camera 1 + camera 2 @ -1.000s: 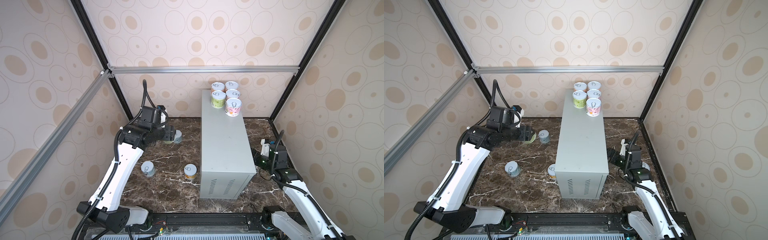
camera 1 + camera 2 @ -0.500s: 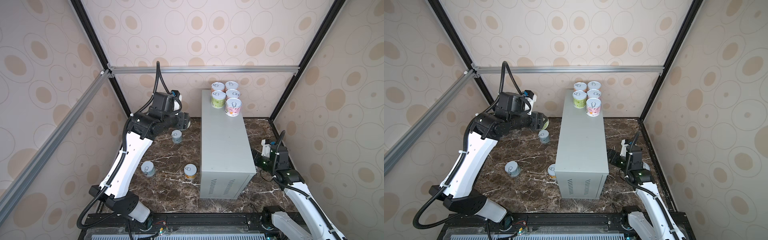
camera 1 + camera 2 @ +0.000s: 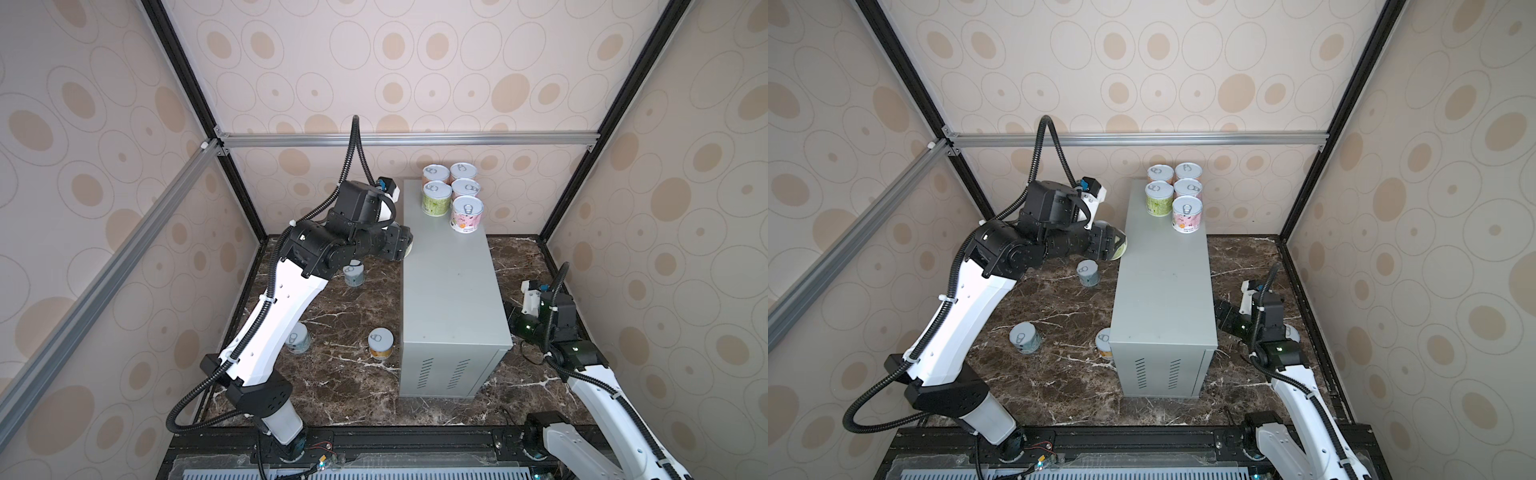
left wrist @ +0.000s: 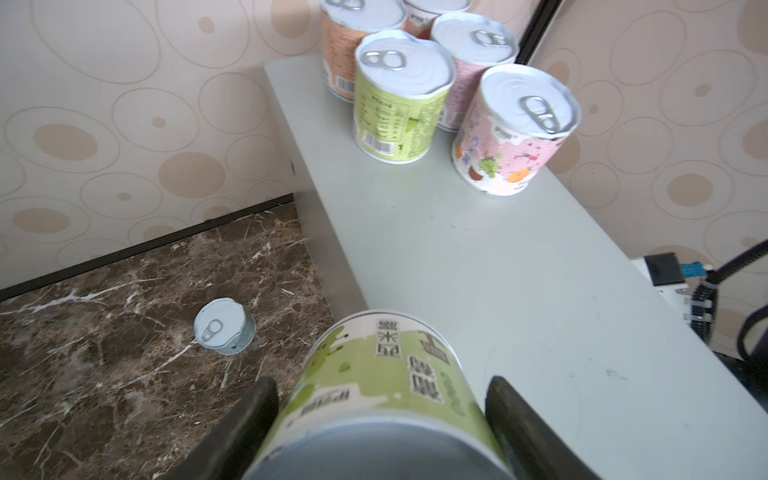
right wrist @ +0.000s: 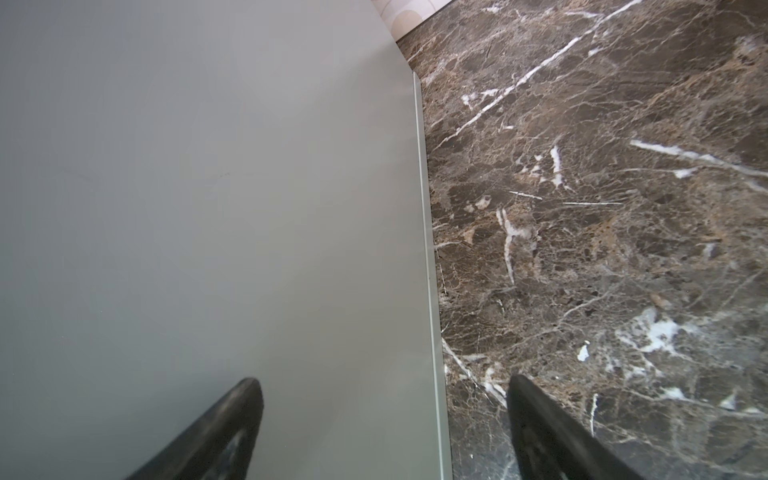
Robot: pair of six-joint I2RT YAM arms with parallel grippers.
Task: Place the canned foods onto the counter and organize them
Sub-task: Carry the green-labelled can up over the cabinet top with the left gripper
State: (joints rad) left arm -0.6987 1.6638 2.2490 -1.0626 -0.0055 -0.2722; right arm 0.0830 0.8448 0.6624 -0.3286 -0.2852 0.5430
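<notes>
The left gripper holds a can at the left edge of the counter; five cans stand clustered at its far end.

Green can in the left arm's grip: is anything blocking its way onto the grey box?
Nothing visible. The left tool holds the green can at the edge of the counter; the top ahead is bare, with five cans grouped at its far end.

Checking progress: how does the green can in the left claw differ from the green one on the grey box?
The held can is tilted; the standing can upright. The left claw grips the held can midair; the standing can rests free on the grey box. Both labels are green.
</notes>
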